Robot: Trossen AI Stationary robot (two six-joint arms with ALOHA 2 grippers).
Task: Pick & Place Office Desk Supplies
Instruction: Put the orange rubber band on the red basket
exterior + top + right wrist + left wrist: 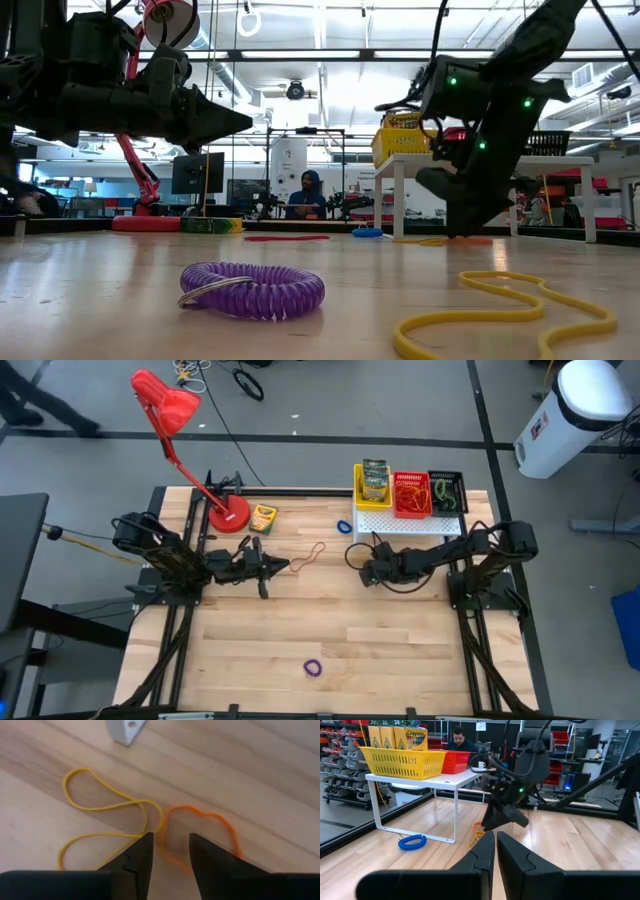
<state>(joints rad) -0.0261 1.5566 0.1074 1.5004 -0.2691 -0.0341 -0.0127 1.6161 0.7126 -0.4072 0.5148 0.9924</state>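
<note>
My right gripper is open and slants down over the table in front of the white shelf. Its fingers stand either side of the near edge of an orange rubber band. A yellow rubber band lies against the orange one. The shelf carries a yellow basket with crayon boxes, a red basket and a black basket. My left gripper is shut and level above the table's middle left, with nothing in it. A reddish band lies flat between the two grippers. My right gripper points down at a slant over the orange band's near edge, which lies flat on the table. Whether the fingertips touch the band, I cannot tell.
A loose crayon box lies beside the red lamp's base. A blue coil lies by the shelf's leg. A purple coil and a yellow band lie near the table's front edge. A person sits in the room behind.
</note>
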